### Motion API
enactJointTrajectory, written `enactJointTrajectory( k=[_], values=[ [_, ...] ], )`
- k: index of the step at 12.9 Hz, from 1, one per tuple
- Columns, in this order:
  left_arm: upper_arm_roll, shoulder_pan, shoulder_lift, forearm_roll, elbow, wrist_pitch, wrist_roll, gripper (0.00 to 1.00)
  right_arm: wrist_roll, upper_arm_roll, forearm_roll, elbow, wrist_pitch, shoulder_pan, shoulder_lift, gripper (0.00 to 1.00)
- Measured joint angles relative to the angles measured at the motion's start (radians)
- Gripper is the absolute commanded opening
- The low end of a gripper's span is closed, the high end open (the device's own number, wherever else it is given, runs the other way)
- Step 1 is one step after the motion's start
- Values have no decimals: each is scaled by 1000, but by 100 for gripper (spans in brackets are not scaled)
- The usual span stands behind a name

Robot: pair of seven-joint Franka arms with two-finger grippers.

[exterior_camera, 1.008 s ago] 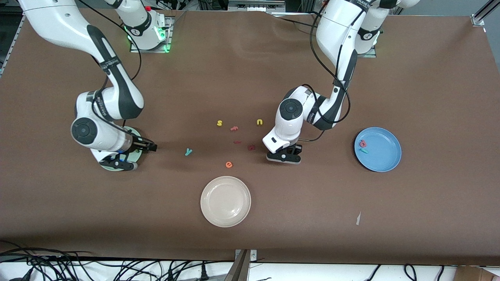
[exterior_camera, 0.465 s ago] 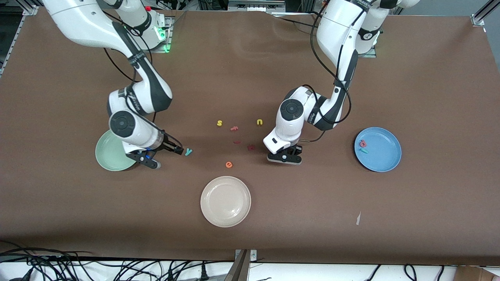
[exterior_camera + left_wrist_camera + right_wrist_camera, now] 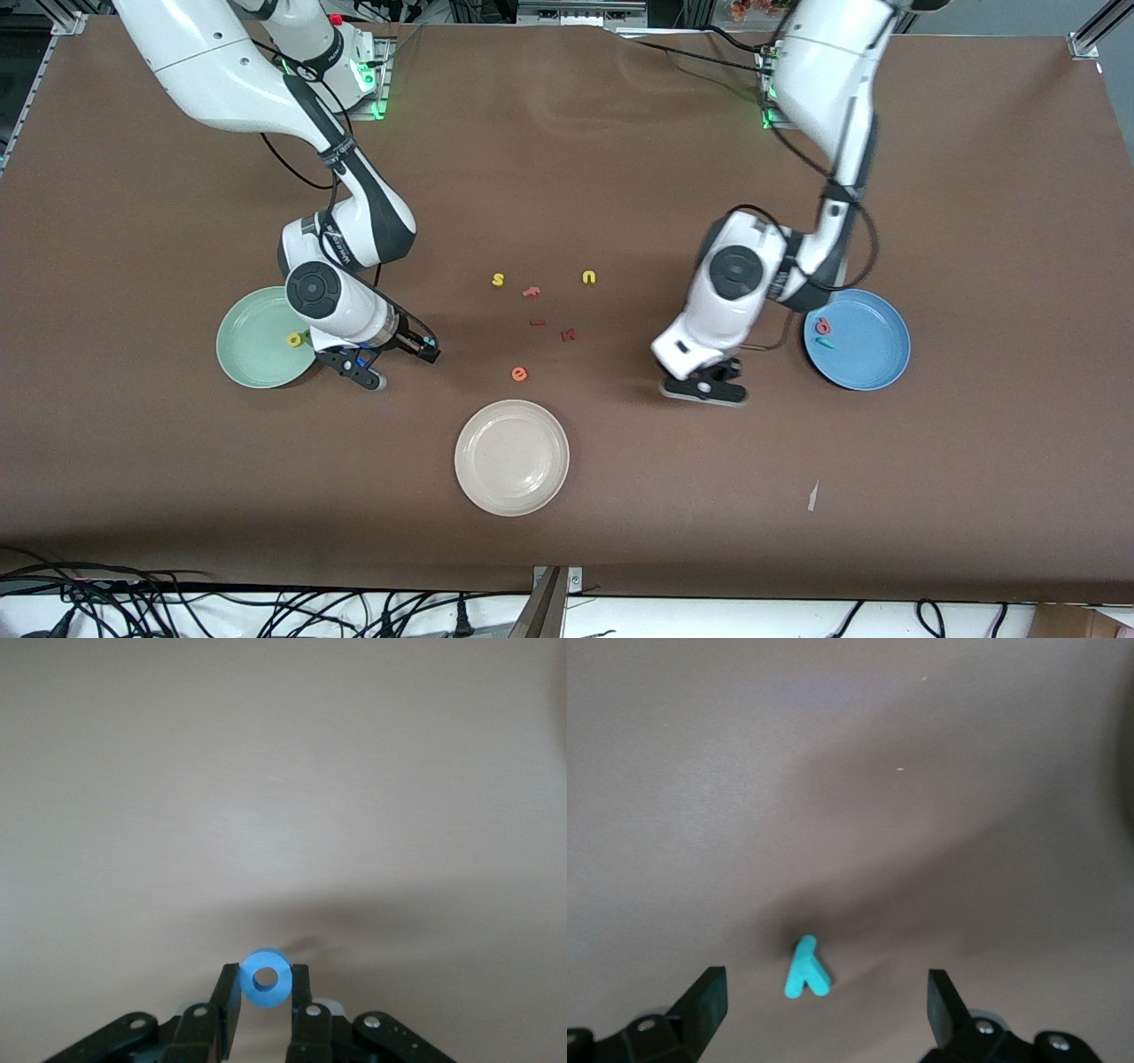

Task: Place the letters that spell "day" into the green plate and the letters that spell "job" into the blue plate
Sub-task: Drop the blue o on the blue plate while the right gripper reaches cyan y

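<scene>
On the blue plate [image 3: 873, 359] lie two letters, coral b [image 3: 823, 326], teal j [image 3: 826, 343].

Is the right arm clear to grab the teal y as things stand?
Probably yes. The right pincer is open with the teal y lying between its fingers on bare table; nothing crowds it, and the left pincer, shut on the blue o, is well away.

Bare table lies between the left end effector [image 3: 709, 377] and blue plate [image 3: 873, 361] — nothing intervening.
</scene>
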Motion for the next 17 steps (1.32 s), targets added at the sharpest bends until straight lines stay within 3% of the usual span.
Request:
enactJointTrajectory(
  k=[4,8,9,10,12,15,16,17],
  values=[
    [-22,182,-110,0,-49,-152,300,1,15,0,0,28,0,26,37,95],
    [-18,295,-177,0,-183,-164,510,2,15,-2,-1,31,1,26,47,84],
    [-17,323,-193,0,-215,-164,551,7,15,-3,-1,31,1,26,48,83],
    [-16,356,-205,0,-244,-165,590,16,15,-4,-1,31,1,26,48,81],
    [-15,418,-216,1,-299,-165,641,59,15,-5,-2,31,4,26,51,75],
    [-20,439,-218,1,-321,-164,652,68,15,-5,-4,31,7,26,54,64],
    [-25,437,-222,1,-321,-163,650,92,15,-5,-5,31,8,26,57,58],
    [-30,435,-229,1,-321,-163,650,100,15,-5,-7,31,9,26,59,53]
  ],
)
